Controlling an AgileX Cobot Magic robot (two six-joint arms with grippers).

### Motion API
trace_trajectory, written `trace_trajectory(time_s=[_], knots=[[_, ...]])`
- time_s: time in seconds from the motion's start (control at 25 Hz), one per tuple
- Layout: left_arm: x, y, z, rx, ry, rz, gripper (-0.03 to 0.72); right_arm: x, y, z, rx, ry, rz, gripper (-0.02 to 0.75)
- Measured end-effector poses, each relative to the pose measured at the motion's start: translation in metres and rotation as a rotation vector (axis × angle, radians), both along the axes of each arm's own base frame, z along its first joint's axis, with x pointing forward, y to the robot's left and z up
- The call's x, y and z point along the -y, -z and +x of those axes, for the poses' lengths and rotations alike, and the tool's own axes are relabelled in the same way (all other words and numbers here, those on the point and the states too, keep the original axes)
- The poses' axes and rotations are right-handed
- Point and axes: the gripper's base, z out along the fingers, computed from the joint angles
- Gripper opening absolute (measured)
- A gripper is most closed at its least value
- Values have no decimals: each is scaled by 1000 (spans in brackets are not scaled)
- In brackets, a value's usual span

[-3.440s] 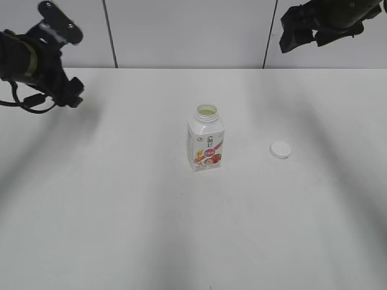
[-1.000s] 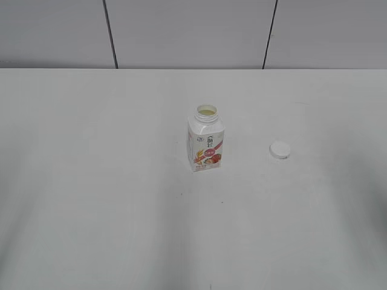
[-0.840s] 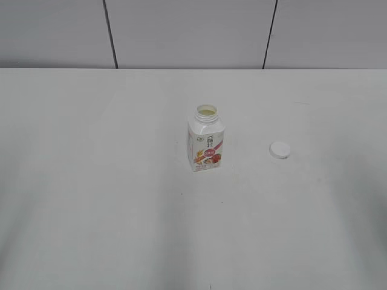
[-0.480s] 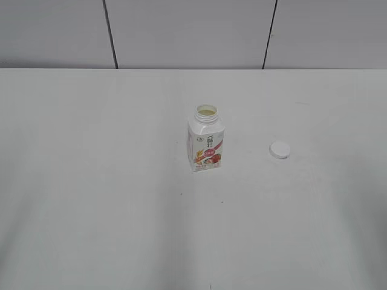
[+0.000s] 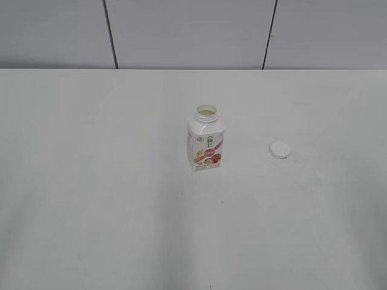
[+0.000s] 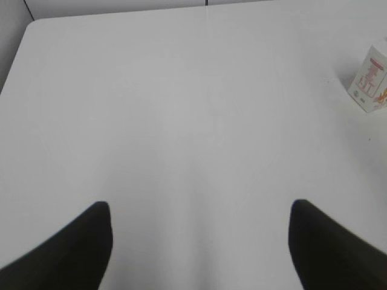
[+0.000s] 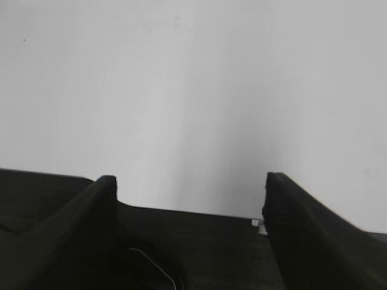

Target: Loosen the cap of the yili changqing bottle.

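The yili changqing bottle stands upright mid-table with its neck open, pale liquid showing inside. Its lower part also shows at the right edge of the left wrist view. The white cap lies flat on the table to the bottle's right, apart from it. Neither arm shows in the exterior view. My left gripper is open and empty, high over bare table, left of the bottle. My right gripper is open and empty over the table's near edge.
The white table runs to a grey panelled wall at the back. In the right wrist view a dark surface lies below the table's edge. The table's far left corner shows in the left wrist view.
Both arms, seen at the upper corners 3.4 s ago, have left the exterior view. The bottle and the cap have not moved.
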Motion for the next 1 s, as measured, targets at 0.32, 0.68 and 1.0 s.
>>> trace_trajectory(time_s=[0.32,0.68,1.0], knots=[[1,0,-17,99,5,-6,540,1,-5,-33,202,18,35,587],[3,0,-17,99,10,-35,537,4,-4,-54,326,49,50,587],[3,0,-17,99,4,-53,536,5,-4,-54,326,58,51,587]])
